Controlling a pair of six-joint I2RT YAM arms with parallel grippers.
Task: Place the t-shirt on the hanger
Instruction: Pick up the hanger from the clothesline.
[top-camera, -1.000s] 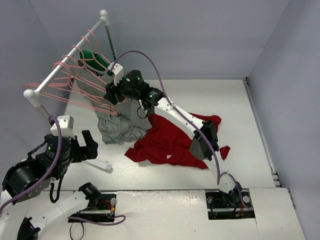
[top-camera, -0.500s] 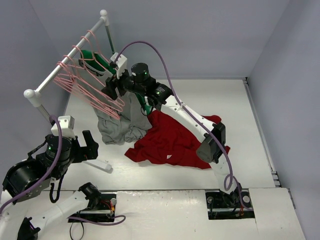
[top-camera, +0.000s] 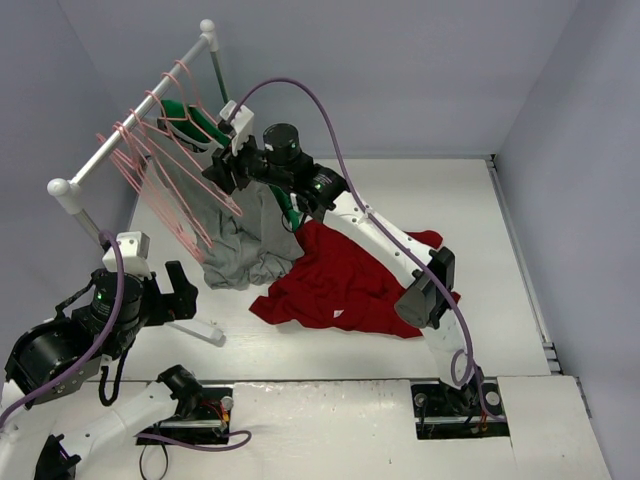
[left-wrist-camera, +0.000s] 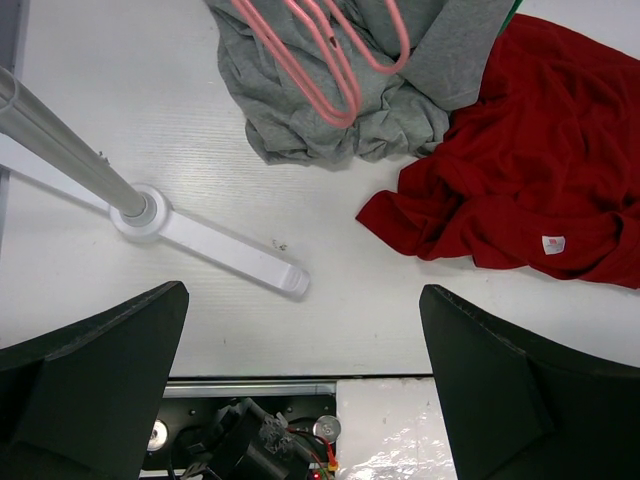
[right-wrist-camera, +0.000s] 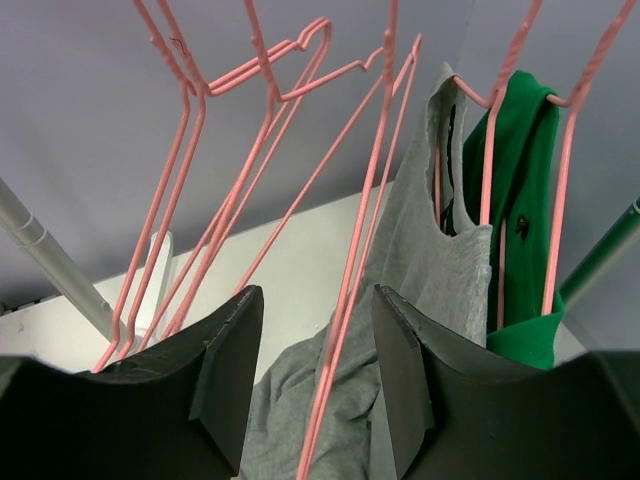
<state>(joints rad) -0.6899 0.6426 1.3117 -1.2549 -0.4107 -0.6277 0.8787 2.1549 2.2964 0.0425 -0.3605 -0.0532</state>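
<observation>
The job is at its first step, fetching a hanger; the shirt has not been touched. The right arm reaches to the rail (top-camera: 130, 132) at 10 o'clock on the worktop (top-camera: 470, 210). The right fingers (right-wrist-camera: 316, 330) are spread, with one pink wire of the hanger (right-wrist-camera: 350, 250) running between them, not pinched. A grey t-shirt (top-camera: 235, 245) and a green garment (top-camera: 190, 118) hang beside it.

The dark red t-shirt (top-camera: 340, 285) lies crumpled mid-worktop, at 5 o'clock from that hand. The left fingers (left-wrist-camera: 300, 400) hover spread and empty at 8 o'clock.

Next, I'd say, the right fingers should close on that one wire alone, then unhook it from the rail without snagging its neighbours.
</observation>
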